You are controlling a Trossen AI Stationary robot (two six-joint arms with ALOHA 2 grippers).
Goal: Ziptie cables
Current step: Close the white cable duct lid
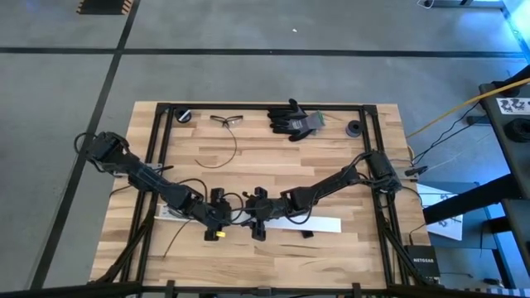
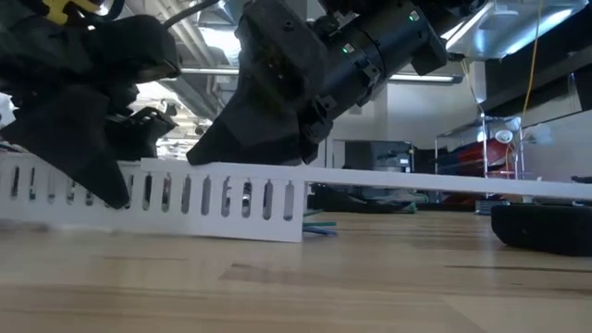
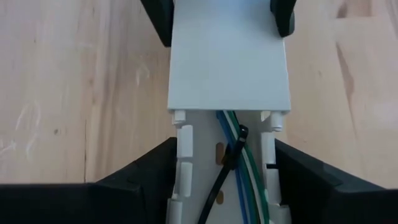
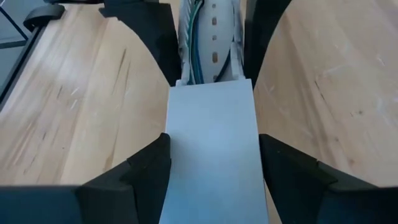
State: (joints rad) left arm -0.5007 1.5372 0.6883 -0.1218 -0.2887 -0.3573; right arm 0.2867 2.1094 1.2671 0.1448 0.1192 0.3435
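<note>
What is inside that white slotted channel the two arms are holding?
Inside the slotted channel lie the cables, crossed by a black ziptie. Farther along, the flat white cover hides whatever is inside.

Cables (image 3: 239,180) vanish under flat cover (image 3: 229,56); ziptie (image 3: 225,177) tail cut by frame edge.

Two robot arms work over one bench (image 1: 248,265). One white slotted duct (image 3: 186,155) holds three cables (image 3: 239,180) and one black ziptie (image 3: 224,171). One pair of gloves (image 1: 294,121), one pair of glasses (image 1: 225,120) lie along the far edge.
</note>
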